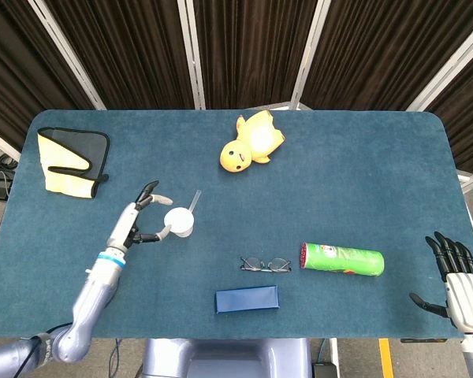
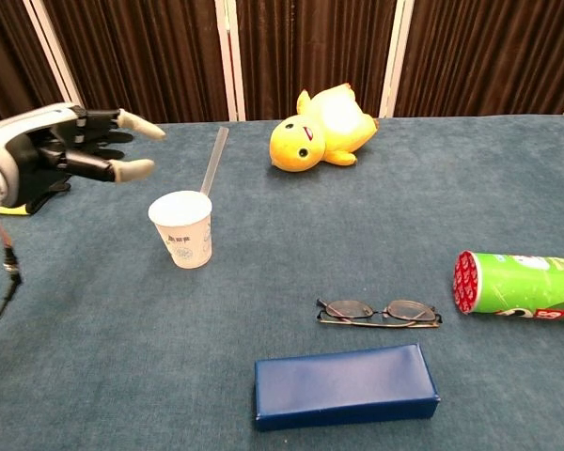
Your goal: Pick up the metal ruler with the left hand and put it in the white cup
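Note:
The white cup stands upright on the blue table left of centre. The metal ruler stands in it, leaning over the far rim with its upper end sticking out. My left hand hovers just left of the cup, fingers spread, holding nothing and clear of the ruler. At the table's near right corner my right hand rests with its fingers apart and empty; it does not show in the chest view.
A yellow plush duck lies at the back. Glasses, a blue case and a green can lie near the front. A yellow-grey mitt sits far left.

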